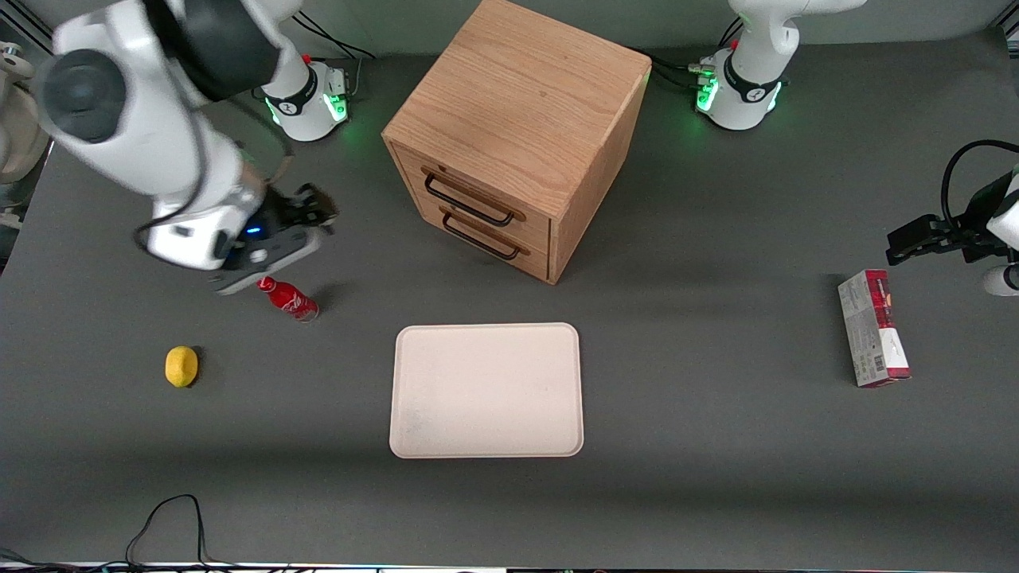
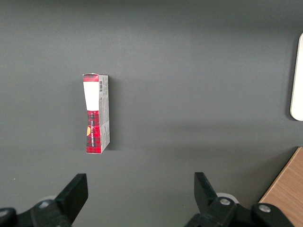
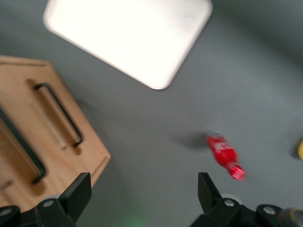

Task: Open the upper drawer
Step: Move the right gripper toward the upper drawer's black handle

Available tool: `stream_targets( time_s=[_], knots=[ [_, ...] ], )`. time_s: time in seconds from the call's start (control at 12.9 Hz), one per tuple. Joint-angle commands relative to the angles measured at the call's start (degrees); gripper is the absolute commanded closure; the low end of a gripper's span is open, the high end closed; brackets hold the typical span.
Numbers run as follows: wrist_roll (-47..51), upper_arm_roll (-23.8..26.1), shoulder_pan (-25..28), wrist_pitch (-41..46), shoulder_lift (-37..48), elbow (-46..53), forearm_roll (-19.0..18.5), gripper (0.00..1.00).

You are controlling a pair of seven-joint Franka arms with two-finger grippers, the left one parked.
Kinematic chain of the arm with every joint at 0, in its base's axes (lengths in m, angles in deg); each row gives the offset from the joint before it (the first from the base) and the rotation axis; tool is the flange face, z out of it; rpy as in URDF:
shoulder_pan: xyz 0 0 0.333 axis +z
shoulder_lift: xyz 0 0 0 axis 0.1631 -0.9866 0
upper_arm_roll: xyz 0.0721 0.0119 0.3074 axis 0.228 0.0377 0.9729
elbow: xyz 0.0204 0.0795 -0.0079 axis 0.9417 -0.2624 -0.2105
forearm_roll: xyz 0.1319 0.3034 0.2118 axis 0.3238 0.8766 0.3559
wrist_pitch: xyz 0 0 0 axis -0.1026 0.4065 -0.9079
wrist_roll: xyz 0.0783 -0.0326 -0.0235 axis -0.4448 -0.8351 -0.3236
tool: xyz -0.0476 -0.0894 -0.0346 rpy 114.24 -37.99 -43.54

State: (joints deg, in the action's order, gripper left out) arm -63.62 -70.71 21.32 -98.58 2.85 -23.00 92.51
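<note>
Gripper [image 1: 314, 213], fingers spread and empty, hovers above bare table [image 1: 716, 477] well apart from the closed upper drawer [image 1: 478, 197], one of two.

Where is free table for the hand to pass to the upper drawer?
Free: the strip between cabinet and tray, in front of the upper drawer. Also between tray and carton. Crowded: the open hand hangs above the bottle, with the lemon nearby, nearer the camera.
</note>
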Motion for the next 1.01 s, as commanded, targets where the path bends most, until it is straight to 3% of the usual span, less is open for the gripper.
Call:
stream_targets(
  time_s=[0.0,0.31,0.46,0.62,0.93],
  knots=[
    [-5.87,-0.81,6.62,-1.26,-2.66,2.55,1.01,0.00],
    [-7.38,-0.64,11.74,-2.23,-3.11,2.47,1.89,0.00],
    [-12.98,-0.64,11.57,-1.89,-3.02,1.86,7.41,0.00],
    [-17.92,-0.81,11.22,-1.53,-3.02,1.77,8.13,0.00],
    [-18.11,-0.90,11.66,-3.89,-3.11,-1.21,8.13,0.00]
  ],
)
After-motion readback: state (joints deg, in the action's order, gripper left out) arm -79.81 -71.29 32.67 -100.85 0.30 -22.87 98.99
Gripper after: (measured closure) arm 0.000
